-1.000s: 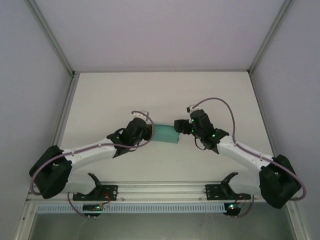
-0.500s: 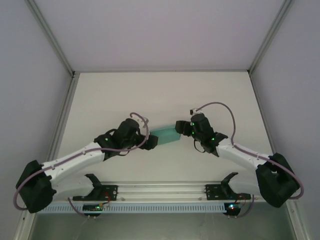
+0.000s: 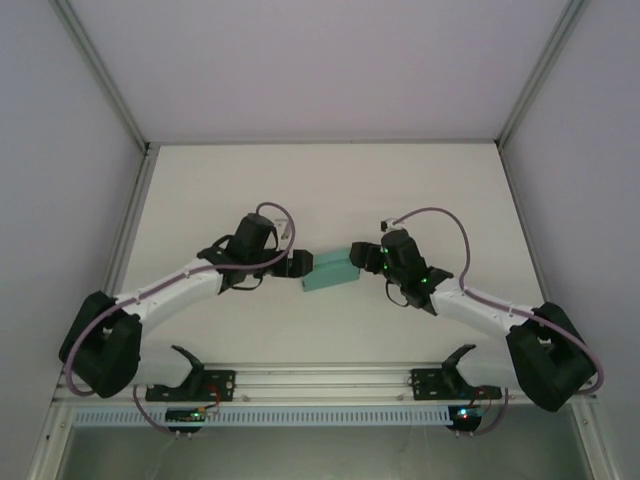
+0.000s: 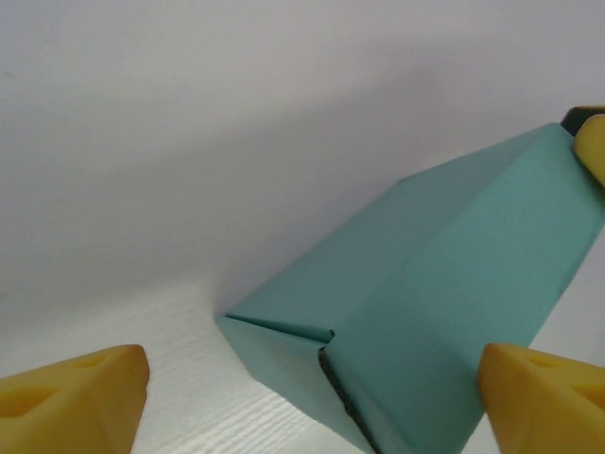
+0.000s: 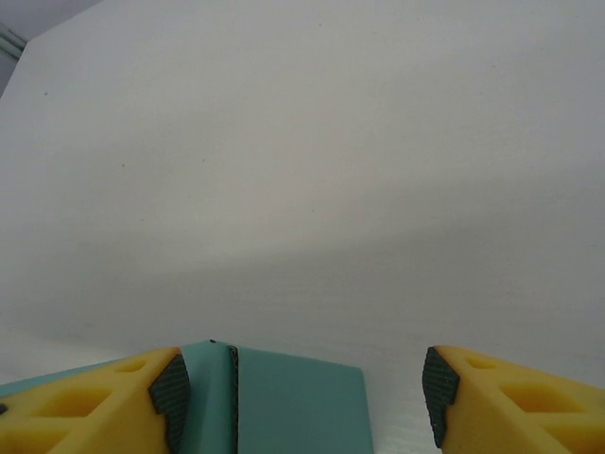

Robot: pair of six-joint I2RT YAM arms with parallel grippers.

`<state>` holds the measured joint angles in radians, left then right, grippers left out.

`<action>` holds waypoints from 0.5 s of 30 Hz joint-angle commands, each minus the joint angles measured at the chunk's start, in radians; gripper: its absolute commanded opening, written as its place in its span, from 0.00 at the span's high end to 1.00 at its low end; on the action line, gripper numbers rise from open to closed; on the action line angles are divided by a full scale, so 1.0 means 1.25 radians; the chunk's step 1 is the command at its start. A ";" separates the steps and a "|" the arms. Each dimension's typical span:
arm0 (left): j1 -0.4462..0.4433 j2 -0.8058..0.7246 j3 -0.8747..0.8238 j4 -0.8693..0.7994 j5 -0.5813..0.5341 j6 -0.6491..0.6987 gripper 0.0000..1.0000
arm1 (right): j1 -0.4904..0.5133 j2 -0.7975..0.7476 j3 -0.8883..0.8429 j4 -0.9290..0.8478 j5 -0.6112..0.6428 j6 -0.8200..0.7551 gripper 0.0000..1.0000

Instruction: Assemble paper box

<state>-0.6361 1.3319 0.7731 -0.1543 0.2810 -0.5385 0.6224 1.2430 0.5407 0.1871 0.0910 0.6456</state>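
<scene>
White arm links (image 3: 170,292), black joints (image 3: 545,360), purple cables (image 3: 437,211), green lights (image 3: 385,268); yellow jaws, black pads (image 5: 171,386)

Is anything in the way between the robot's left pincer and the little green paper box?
No, nothing visible is in the way. The open left pincer sits right at one end of the teal-green card box on the white table. The box's near end lies between the pincer's yellow fingers.

The paper box (image 3: 331,271) lies between left end effector (image 3: 299,266) and right end effector (image 3: 359,254).
</scene>
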 commanded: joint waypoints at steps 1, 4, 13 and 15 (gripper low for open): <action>0.016 0.020 -0.049 0.035 0.052 -0.031 0.28 | 0.003 0.043 -0.051 -0.128 -0.005 -0.003 0.36; 0.042 0.029 -0.126 0.098 0.080 -0.070 0.44 | -0.004 0.051 -0.082 -0.105 -0.026 0.018 0.42; 0.055 0.062 -0.295 0.279 0.089 -0.123 0.67 | -0.027 0.101 -0.209 0.042 -0.120 0.011 0.57; 0.062 0.080 -0.312 0.317 0.096 -0.140 0.72 | -0.028 0.117 -0.219 0.069 -0.138 0.008 0.65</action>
<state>-0.5713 1.3476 0.4767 0.3691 0.4538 -0.6983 0.5930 1.2900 0.3710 0.5350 -0.0525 0.6903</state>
